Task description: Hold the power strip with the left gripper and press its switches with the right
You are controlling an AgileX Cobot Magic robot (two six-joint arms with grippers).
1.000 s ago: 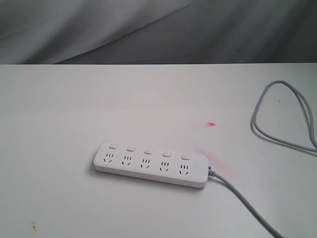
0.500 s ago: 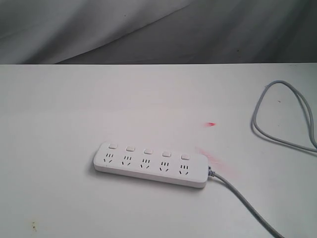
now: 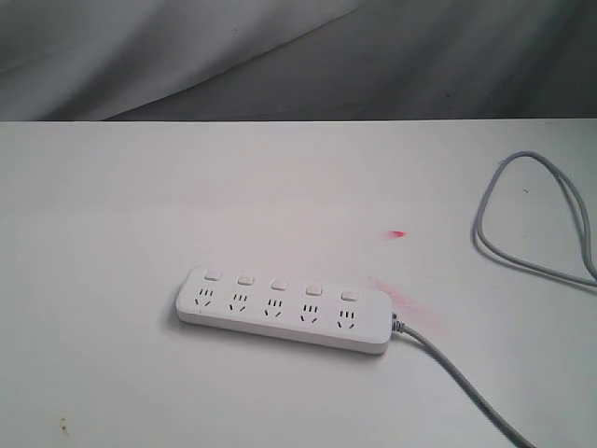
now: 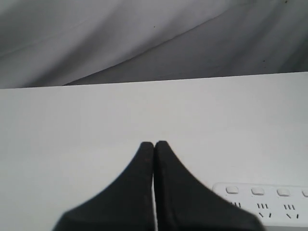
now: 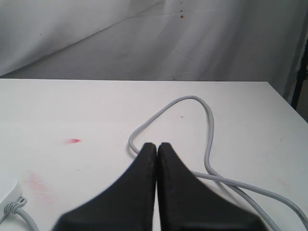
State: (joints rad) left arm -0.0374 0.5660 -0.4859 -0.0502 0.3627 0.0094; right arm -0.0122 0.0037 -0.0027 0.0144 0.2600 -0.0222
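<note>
So the power strip (image 3: 283, 311) is lying flat on the white worktop (image 3: 112, 205), sockets facing up, sitting a bit toward the near side of the middle in the exterior view. Its five switches (image 3: 279, 285) are lining up in a row along the far edge, one above each socket. The grey cord (image 3: 462, 378) is coming out of the strip's right end and running off toward the near edge, and another stretch of it is looping over on the right side of the worktop. The left jaws are pressing tight against each other, tip to tip, hanging over bare worktop, with part of the strip peeking in beside them in the left wrist view. The right jaws are pressing together the same way, pointing over that cord loop. A small red mark (image 3: 398, 233) and a pinkish smear (image 3: 415, 315) are showing near the strip's cord end, and a wrinkled grey cloth (image 3: 280, 56) is hanging behind.
</note>
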